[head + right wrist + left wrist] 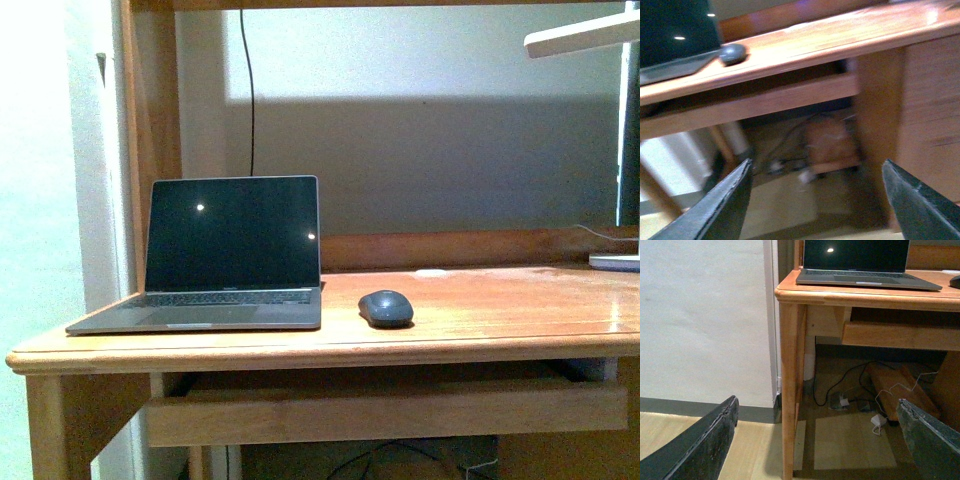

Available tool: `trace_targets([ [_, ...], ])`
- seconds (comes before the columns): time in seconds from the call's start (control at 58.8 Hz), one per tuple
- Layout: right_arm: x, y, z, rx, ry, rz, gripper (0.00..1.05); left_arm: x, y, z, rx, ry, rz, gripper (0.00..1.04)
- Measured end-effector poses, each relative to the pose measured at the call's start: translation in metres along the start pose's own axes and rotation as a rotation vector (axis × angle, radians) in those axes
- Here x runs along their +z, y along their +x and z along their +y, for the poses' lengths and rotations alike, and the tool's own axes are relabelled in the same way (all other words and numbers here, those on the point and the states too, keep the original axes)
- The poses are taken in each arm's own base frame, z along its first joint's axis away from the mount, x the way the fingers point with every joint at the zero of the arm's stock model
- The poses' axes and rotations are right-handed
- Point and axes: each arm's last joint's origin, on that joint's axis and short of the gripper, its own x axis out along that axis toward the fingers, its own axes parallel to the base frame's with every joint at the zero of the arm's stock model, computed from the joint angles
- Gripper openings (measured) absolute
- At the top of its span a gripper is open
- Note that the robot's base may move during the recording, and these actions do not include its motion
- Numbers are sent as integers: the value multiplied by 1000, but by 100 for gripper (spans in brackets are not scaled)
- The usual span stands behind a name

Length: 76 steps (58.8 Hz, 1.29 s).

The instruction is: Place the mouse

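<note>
Mouse (386,308) on desk (500,320), just right of open laptop (232,250) | no readable writing | left gripper (815,440) wide open, empty | right gripper (820,200) wide open, empty

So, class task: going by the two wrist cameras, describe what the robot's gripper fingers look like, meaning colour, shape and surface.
Both grippers show only their fingers. The left gripper has two dark, near-black fingers with a rough, worn-looking surface and pale scuffed edges, tapering towards the tips. The right gripper has matching dark tapered fingers, but that picture is blurred, so their texture is unclear. No cables, markings or arm links show, and the front view shows neither arm.
</note>
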Motion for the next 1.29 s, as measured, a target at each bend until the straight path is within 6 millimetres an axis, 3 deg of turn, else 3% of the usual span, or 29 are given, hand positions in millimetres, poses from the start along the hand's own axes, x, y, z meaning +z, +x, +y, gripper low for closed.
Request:
trace_targets([
  [0.153, -3, -1, -12, -24, -125, -3, 46, 0, 0, 0, -2, 0, 0, 97],
  [0.306, -7, -2, -23, -33, -152, -20, 11, 0, 0, 0, -2, 0, 0, 97],
  [0.374, -6, -2, -25, -32, -162, -19, 3, 0, 0, 0, -2, 0, 0, 97],
  [0.578, -5, -2, -38, -45, -164, -20, 3, 0, 0, 0, -2, 0, 0, 97],
  [0.918, -4, -2, -38, -42, -165, -21, 3, 0, 0, 0, -2, 0, 0, 97],
  [1.292, -4, -2, -39, -42, -167, -21, 67, 0, 0, 0, -2, 0, 0, 97],
])
